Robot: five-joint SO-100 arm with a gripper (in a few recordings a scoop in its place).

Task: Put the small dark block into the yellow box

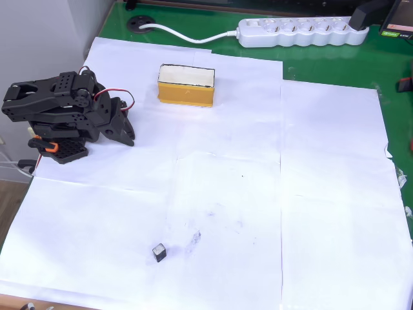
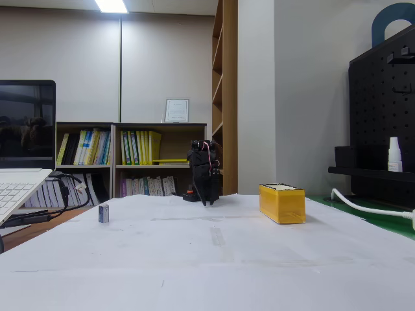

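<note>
The small dark block point(image 1: 159, 252) sits alone on the white paper near the front edge in the overhead view; in the fixed view the block point(image 2: 104, 214) stands at the left. The yellow box point(image 1: 186, 84) rests at the back of the paper, cream inside facing up, and the box point(image 2: 282, 203) appears right of centre in the fixed view. My black arm is folded at the left edge, its gripper point(image 1: 126, 136) pointing down at the paper, far from both block and box. The gripper point(image 2: 209, 197) has its fingers together with nothing between them.
A white power strip point(image 1: 302, 31) with its cable lies on the green mat behind the paper. An open laptop point(image 2: 23, 155) stands at the left in the fixed view. Faint pencil smudges point(image 1: 193, 239) mark the paper near the block.
</note>
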